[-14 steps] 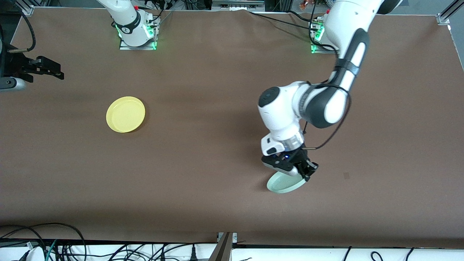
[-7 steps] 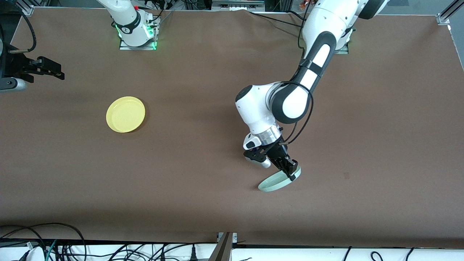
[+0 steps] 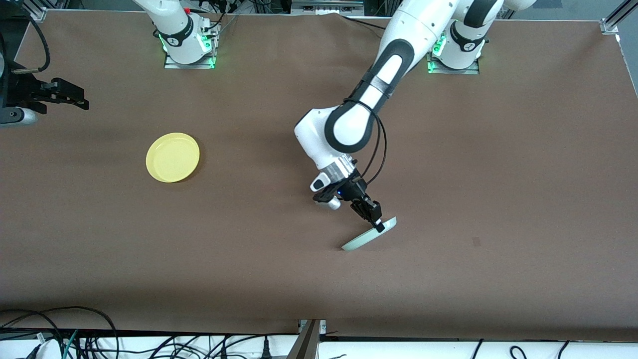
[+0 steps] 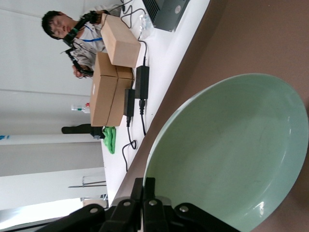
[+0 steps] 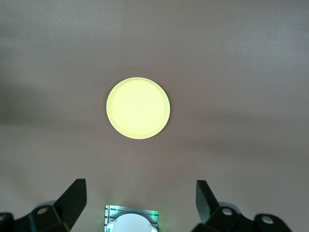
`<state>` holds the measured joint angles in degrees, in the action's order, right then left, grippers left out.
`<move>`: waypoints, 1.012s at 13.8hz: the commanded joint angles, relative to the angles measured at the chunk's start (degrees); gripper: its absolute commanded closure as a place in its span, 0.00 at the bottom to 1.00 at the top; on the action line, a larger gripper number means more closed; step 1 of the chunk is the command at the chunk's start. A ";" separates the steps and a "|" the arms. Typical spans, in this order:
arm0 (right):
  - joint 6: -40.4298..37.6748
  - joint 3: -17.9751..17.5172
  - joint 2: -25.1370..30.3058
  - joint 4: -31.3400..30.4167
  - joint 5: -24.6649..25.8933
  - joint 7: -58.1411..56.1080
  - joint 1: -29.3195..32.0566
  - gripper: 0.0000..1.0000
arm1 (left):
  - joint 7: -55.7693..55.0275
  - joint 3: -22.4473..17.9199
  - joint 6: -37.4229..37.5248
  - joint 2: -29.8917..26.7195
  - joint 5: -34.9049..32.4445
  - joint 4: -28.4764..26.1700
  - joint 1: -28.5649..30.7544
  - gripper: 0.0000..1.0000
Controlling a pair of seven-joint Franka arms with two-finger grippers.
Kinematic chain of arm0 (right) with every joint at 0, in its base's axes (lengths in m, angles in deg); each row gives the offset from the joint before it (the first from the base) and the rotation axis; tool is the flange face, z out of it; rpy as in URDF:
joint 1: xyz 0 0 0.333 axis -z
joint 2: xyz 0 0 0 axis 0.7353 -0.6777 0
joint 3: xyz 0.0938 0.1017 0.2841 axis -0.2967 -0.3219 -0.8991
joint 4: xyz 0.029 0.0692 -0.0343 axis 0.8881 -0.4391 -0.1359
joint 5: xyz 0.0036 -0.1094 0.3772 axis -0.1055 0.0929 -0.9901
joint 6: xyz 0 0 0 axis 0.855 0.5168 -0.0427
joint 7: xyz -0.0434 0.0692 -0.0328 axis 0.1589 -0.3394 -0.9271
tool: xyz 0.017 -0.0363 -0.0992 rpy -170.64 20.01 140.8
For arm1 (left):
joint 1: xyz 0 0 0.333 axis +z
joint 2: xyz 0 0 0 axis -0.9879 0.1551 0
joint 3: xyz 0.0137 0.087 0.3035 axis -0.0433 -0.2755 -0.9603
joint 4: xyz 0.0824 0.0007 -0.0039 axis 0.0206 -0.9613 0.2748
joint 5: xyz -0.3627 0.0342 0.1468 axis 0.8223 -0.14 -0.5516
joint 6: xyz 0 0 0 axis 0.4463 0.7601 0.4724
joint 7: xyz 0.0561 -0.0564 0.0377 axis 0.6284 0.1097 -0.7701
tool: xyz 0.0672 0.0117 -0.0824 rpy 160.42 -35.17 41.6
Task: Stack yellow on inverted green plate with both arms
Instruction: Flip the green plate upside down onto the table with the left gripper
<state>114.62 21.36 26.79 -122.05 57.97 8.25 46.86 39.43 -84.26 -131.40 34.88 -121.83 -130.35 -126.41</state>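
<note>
At the centre of the front view, the left gripper (image 3: 377, 225) pinches the rim of the green plate (image 3: 369, 238), tipped steeply on edge above the brown table (image 3: 523, 164), its hollow face filling the left wrist view (image 4: 227, 159). The yellow plate (image 3: 172, 157) lies flat, rim up, in the left half of the frame toward the right arm's end, while the right gripper (image 3: 67, 94) waits at the upper-left edge with its fingers (image 5: 72, 198) spread wide. Black cables (image 3: 75, 339) trail along the white ledge at the bottom edge; cardboard boxes (image 4: 112, 72) and a seated person (image 4: 70, 36) show past the table.
</note>
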 commanded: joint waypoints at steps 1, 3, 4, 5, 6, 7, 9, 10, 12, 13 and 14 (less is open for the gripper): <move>-1.02 0.06 -0.65 1.43 -0.80 0.39 -0.06 0.00 | -2.77 -0.20 2.71 2.98 -0.28 3.19 -2.20 1.00; -1.02 0.06 -0.65 1.43 -0.80 0.39 -0.06 0.00 | -3.22 0.24 3.59 3.33 0.34 3.37 -3.96 1.00; -1.02 0.06 -0.65 1.43 -0.80 0.39 -0.06 0.00 | -3.30 1.28 4.03 3.42 1.65 3.37 -4.66 1.00; -1.02 0.06 -0.65 1.43 -0.89 0.39 -0.06 0.00 | -3.83 2.16 4.03 3.42 2.88 3.37 -4.76 1.00; -1.02 0.06 -0.65 1.43 -1.15 0.39 -0.06 0.00 | -6.44 4.26 4.64 4.12 4.28 3.46 -5.63 1.00; -1.02 0.06 -0.65 1.43 -1.15 0.48 -0.15 0.00 | -8.56 5.33 5.08 4.73 4.47 3.54 -6.60 1.00; -1.02 -0.03 -0.65 1.43 -1.15 0.48 -0.15 0.00 | -12.17 6.65 5.18 5.70 5.00 3.72 -7.74 1.00; -1.02 -0.03 -0.65 1.43 -1.15 0.39 -0.15 0.00 | -13.40 7.26 5.00 6.05 5.87 3.89 -7.83 1.00; -1.02 0.06 -0.65 1.43 -1.24 0.30 -0.06 0.00 | -16.12 9.11 5.00 7.46 8.68 5.47 -7.84 1.00; -1.02 0.06 -0.65 1.43 -1.15 0.30 0.03 0.00 | -17.27 9.46 5.00 7.64 9.91 5.48 -7.84 1.00; -1.02 0.15 -0.65 1.43 -1.24 0.30 0.03 0.00 | -18.41 10.16 4.83 7.99 10.70 5.48 -7.92 1.00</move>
<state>114.63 21.36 26.74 -122.05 57.67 8.25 46.85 22.80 -77.43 -122.78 39.41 -117.54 -127.85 -135.59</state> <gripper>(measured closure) 0.000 0.974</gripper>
